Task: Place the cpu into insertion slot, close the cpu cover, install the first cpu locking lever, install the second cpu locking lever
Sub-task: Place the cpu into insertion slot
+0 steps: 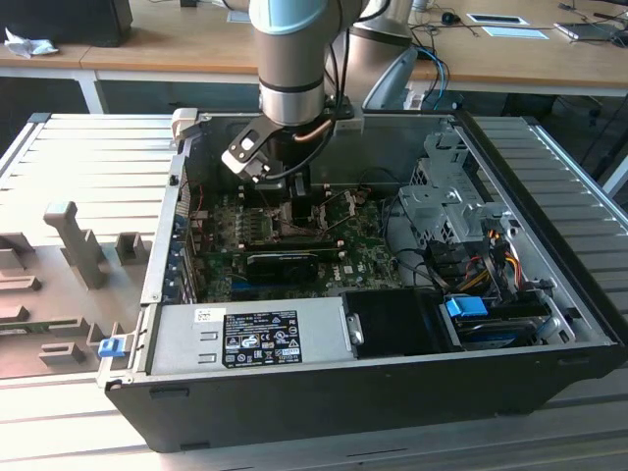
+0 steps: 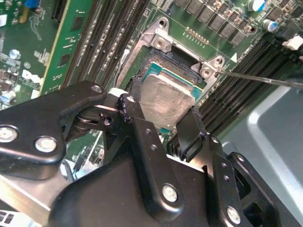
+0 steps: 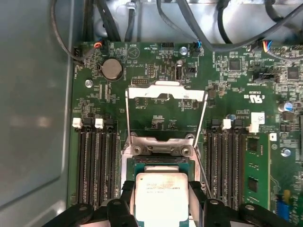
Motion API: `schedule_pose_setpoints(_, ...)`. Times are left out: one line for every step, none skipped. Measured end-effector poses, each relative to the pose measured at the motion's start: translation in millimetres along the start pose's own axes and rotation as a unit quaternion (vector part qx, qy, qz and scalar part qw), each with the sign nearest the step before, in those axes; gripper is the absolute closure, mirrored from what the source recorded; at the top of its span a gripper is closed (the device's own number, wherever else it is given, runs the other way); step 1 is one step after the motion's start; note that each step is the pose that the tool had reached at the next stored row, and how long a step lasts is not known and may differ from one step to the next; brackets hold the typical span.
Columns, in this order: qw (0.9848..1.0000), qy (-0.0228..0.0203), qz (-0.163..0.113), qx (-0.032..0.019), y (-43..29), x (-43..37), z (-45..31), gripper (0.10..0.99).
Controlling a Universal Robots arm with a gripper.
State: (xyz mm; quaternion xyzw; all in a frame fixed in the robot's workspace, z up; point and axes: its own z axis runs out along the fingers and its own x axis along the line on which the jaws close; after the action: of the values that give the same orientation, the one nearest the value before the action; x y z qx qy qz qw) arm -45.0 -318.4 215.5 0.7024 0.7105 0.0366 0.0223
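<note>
Upper centre in the exterior view, our arm point(image 1: 289, 59) stands in the case point(image 1: 324, 402), where we see the end effector point(image 3: 162, 208) clamped on the cpu point(image 3: 161, 189), the cpu cover point(image 3: 165, 91) open.

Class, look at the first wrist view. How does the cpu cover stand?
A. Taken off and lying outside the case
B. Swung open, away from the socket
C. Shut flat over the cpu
B: the cpu cover is swung open beyond the socket. The green board shows through its window, and the cpu is uncovered.
</note>
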Motion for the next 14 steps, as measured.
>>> schedule_pose_setpoints(1.0000, -0.0004, 0.004, -0.0001, -0.4, 0.0, 1.7, 0.549)
schedule_pose_setpoints(0.9999, -0.0010, 0.011, -0.0002, -0.5, -0.1, 4.1, 0.549)
schedule_pose_setpoints(0.9999, -0.0014, 0.015, -0.0003, -0.8, -0.1, 6.2, 0.549)
schedule_pose_setpoints(0.9999, -0.0015, 0.015, -0.0003, -0.9, -0.1, 7.5, 0.549)
schedule_pose_setpoints(0.9999, -0.0020, 0.015, -0.0003, -1.0, -0.2, 9.4, 0.549)
schedule_pose_setpoints(0.9999, -0.0023, 0.015, -0.0003, -1.1, -0.2, 10.4, 0.549)
schedule_pose_setpoints(0.9999, -0.0025, 0.015, -0.0003, -1.2, -0.2, 11.3, 0.549)
schedule_pose_setpoints(0.9999, -0.0027, 0.015, -0.0003, -1.3, -0.2, 12.7, 0.549)
schedule_pose_setpoints(0.9999, -0.0028, 0.015, -0.0003, -1.4, -0.2, 13.3, 0.549)
schedule_pose_setpoints(0.9999, -0.0029, 0.015, -0.0003, -1.4, -0.3, 14.0, 0.549)
schedule_pose_setpoints(0.9999, -0.0031, 0.015, -0.0003, -1.5, -0.3, 15.1, 0.549)
schedule_pose_setpoints(0.9999, -0.0032, 0.015, -0.0003, -1.6, -0.4, 15.2, 0.549)
schedule_pose_setpoints(0.9999, -0.0032, 0.015, -0.0003, -1.6, -0.3, 15.2, 0.549)
schedule_pose_setpoints(0.9999, -0.0032, 0.015, -0.0003, -1.6, -0.3, 15.2, 0.549)
